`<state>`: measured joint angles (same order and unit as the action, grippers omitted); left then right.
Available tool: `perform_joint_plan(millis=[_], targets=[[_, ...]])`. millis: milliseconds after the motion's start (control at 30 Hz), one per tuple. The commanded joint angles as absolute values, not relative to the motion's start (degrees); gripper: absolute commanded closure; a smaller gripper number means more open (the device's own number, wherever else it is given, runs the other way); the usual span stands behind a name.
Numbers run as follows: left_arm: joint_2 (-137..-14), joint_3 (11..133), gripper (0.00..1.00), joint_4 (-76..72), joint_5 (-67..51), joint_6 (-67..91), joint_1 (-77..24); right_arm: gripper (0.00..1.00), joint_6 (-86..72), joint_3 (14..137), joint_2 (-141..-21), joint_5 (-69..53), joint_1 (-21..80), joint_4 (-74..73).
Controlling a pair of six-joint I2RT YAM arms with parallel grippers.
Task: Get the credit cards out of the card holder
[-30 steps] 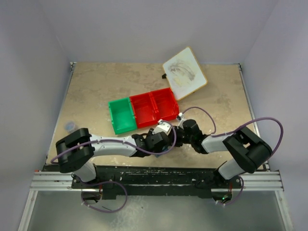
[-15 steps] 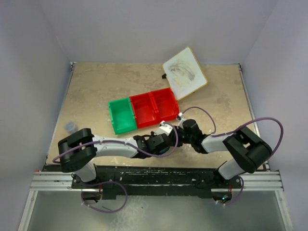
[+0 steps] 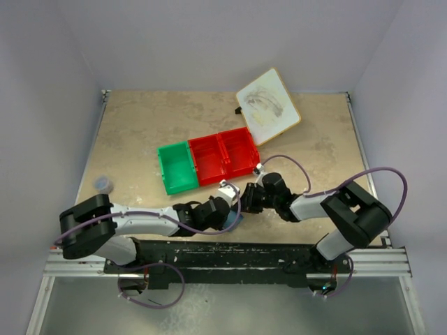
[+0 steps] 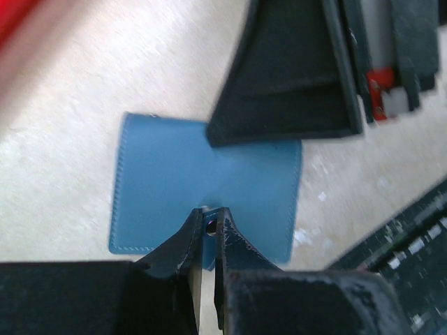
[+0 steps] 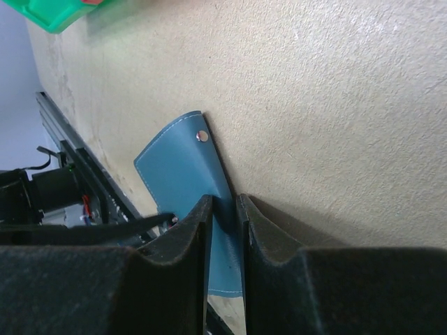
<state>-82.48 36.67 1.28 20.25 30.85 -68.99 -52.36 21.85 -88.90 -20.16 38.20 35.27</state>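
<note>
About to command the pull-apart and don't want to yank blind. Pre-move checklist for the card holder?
1. Pinch of left gripper on card holder near edge: ok.
2. Clamp of right gripper on its far edge: ok.
3. Holder opened wide enough: cannot tell.
4. Sight of credit cards: not ok, none shows in any view.
5. Clearance from green bin and red bins: ok, both stand apart from the grippers.

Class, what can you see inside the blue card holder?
Of the card holder, only its blue surface and a snap stud show. No cards are visible; the left gripper and right gripper pinch its edges, hiding any pockets.
</note>
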Motion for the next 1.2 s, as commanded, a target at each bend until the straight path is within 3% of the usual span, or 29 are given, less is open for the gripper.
perform_joint_plan(millis=[0, 200, 467, 500, 833, 933, 1167], targets=[[-78.4, 33.1, 1.0, -3.5, 9.9, 30.7, -69.4, 0.76, -51.1, 20.4, -92.0, -11.4, 37.8, 24.2], [-76.7, 31.6, 1.0, -5.3, 8.2, 29.9, -69.4, 0.76, -50.9, 20.9, -92.1, -11.4, 37.9, 23.8], [-67.3, 30.6, 1.0, 0.6, 26.5, 33.9, -69.4, 0.68, -46.2, 22.8, -84.6, -10.4, 38.1, 20.5], [-66.2, 30.2, 0.93, 1.3, 27.9, 35.0, -69.4, 0.67, -45.3, 23.3, -82.9, -9.6, 38.0, 19.2], [-65.0, 25.3, 0.67, 5.7, 34.2, 49.7, -69.4, 0.59, -37.3, 29.5, -71.5, -10.4, 38.1, 11.6], [-63.9, 25.1, 0.54, 9.5, 38.5, 55.0, -69.4, 0.58, -36.8, 30.8, -70.9, -12.2, 38.1, 11.5], [-57.8, 24.9, 0.45, 9.0, 38.8, 60.2, -69.4, 0.59, -36.9, 32.3, -72.7, -14.9, 40.2, 12.9]])
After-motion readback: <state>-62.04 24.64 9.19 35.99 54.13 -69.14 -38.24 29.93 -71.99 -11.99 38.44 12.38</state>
